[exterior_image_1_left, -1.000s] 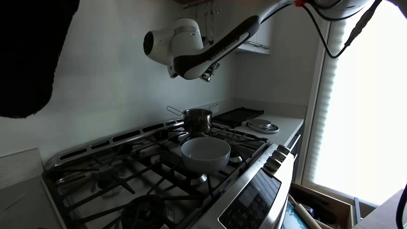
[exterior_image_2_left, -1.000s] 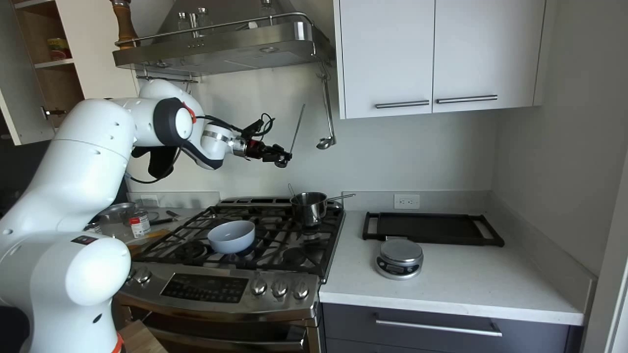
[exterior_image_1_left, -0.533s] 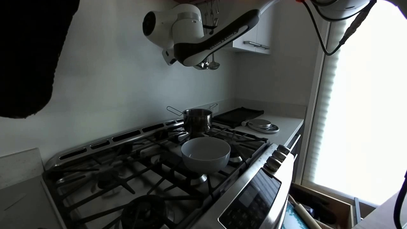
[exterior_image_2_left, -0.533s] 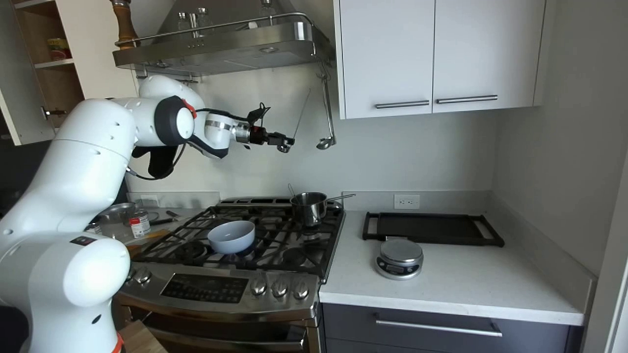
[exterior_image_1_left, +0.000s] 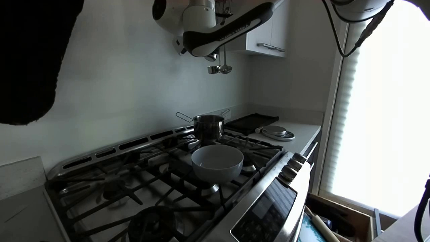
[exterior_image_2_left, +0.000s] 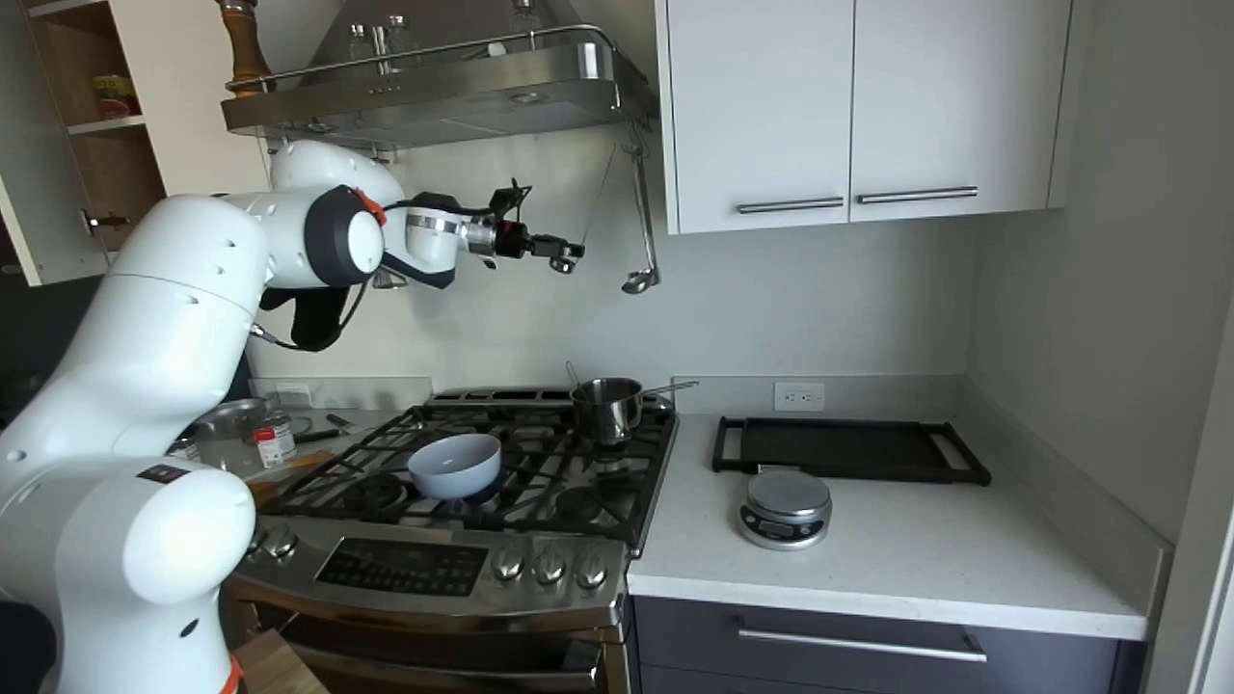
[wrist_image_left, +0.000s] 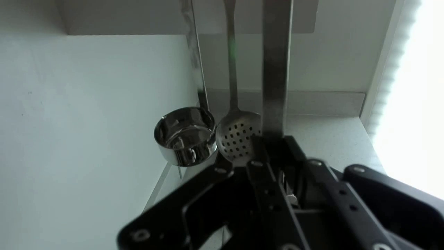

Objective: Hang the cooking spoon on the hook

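The tool grips a cooking spoon by its near-upright handle, in midair near a hanging slotted spoon and ladle. This appears to be the approach before hanging; next, the handle's top likely needs aligning with the hook, not discernible here.

Cooking spoon: silver-grey along handle. Gripper: black, paler round dots. Skimmer: grey, rows of small square holes (nearly grid-like). Arm: white, black bands, orange-red trim. Bowl: pale blue. Tray: solid black.
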